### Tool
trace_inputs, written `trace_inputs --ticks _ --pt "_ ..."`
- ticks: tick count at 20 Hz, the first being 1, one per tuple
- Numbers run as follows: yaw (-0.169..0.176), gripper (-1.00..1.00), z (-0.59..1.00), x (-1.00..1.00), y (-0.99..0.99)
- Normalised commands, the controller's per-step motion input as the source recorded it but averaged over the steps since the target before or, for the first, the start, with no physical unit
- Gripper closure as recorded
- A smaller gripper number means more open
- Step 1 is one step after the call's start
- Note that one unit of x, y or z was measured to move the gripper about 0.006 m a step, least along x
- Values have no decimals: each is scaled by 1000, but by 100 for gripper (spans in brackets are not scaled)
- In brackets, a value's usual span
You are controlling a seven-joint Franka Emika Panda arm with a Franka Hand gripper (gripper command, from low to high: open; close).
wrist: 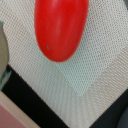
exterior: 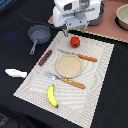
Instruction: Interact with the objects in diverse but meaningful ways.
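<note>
A dark counter [exterior: 107, 90] carries a pale woven placemat [exterior: 95, 75]. Above its far edge hangs the pincer [exterior: 73, 31], its prongs spread with nothing between them, just above the red tomato [exterior: 74, 41], which fills the wrist view. Farther out lie a round plate [exterior: 69, 65], knife [exterior: 80, 56], fork [exterior: 66, 80], sausage stick [exterior: 45, 57], banana [exterior: 52, 96], frying pan [exterior: 38, 34] and fish piece [exterior: 16, 73].

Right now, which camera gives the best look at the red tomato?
The wrist view: the tomato fills much of the picture, close up on the woven placemat. The exterior view shows it small, just below the claw.
</note>
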Motion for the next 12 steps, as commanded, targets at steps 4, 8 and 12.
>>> trace_inputs --ticks 4,8,12 --pt "-17 -100 -354 231 0" --pt "0 -100 -313 98 9" --pt "0 -100 -276 101 123"
